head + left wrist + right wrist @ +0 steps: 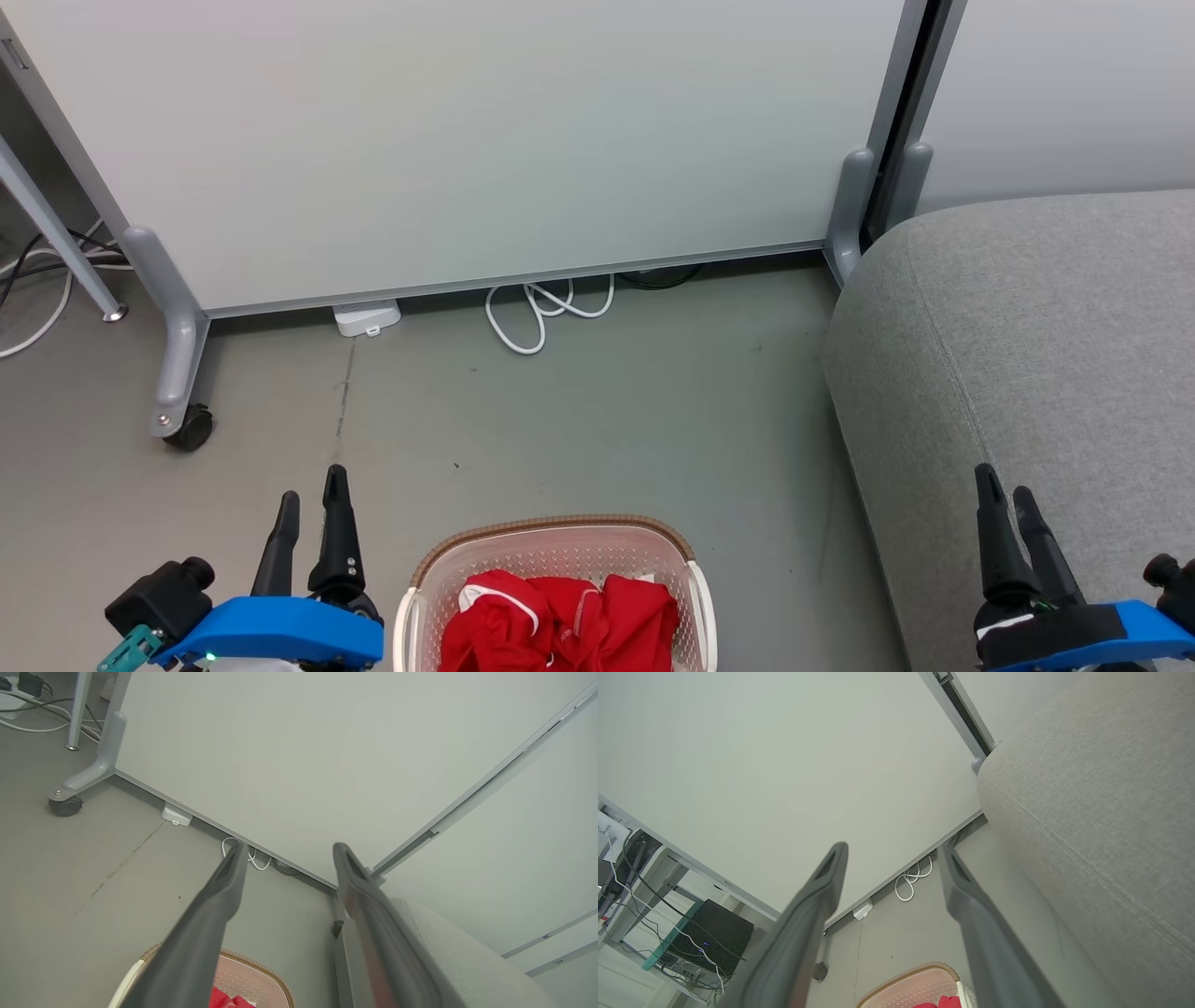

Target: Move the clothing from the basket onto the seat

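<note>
Red clothing (560, 621) is lying bunched inside the basket (560, 525), with white trim showing on the left fold. Can't read any numerals from here. Basket is sitting on the grey floor (579, 420) at the bottom centre of the head view, its near half cut off by the frame. Brown woven-look rim is facing up, with the cream perforated wall showing behind the fabric.

Seat (1046, 355) is sitting on the robot's right of the basket, apart from it, with a strip of floor between them. Stitched seam (943, 336) is running along the cushion near its rounded left edge.

Left gripper (312, 483) is hovering just left of the basket, fingers spread and gripping nothing. Its wrist view is looking between both fingers at floor and the panel base, with the basket rim and a scrap of red at the bottom edge.

Right gripper (1003, 481) is showing against the seat's near part in the head view, fingers likewise spread and gripping nothing. Can't tell its height over the cushion. Its wrist view is catching the basket corner low between the fingers, with the seat on the right.

Pale partition panel (485, 140) is standing behind on grey feet, one with a caster (191, 429). White cable (537, 313) is lying looped under its lower edge, with a small white box (367, 317) near it.
</note>
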Tool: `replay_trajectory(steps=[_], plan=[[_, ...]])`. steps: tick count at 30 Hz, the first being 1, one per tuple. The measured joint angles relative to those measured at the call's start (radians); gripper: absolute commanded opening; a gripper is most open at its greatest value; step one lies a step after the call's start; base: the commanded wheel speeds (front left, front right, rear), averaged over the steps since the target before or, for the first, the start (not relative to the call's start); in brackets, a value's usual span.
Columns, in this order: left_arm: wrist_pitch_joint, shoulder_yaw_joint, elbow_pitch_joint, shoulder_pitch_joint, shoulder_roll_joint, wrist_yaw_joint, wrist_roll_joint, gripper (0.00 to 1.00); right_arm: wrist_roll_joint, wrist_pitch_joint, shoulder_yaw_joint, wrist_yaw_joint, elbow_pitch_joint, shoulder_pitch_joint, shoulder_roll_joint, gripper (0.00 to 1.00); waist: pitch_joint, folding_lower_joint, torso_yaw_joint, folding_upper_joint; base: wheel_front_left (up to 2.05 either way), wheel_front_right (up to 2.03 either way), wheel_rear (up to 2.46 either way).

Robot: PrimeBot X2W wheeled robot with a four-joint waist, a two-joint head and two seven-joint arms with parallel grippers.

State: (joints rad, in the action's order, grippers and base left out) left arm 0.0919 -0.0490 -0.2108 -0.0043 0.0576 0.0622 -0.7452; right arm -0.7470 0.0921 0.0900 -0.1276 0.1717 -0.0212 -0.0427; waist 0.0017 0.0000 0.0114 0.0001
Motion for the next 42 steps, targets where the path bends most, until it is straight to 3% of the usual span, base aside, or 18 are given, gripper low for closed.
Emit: replay_trajectory(steps=[11, 42], plan=[[0.034, -0.016, 0.0, 0.003, 0.001, 0.008, 0.112, 1.0, 0.136, 0.033, 0.002, 0.0, -0.002, -0.01, 0.0, 1.0, -0.003, 0.0, 0.006, 0.0, 0.0, 0.0, 0.0], [0.109, -0.043, -0.054, 0.008, -0.006, 0.044, 0.299, 1.0, 0.443, 0.087, 0.004, -0.002, -0.039, -0.045, -0.002, 1.0, -0.01, 0.0, 0.016, 0.0, 0.0, 0.0, 0.0]])
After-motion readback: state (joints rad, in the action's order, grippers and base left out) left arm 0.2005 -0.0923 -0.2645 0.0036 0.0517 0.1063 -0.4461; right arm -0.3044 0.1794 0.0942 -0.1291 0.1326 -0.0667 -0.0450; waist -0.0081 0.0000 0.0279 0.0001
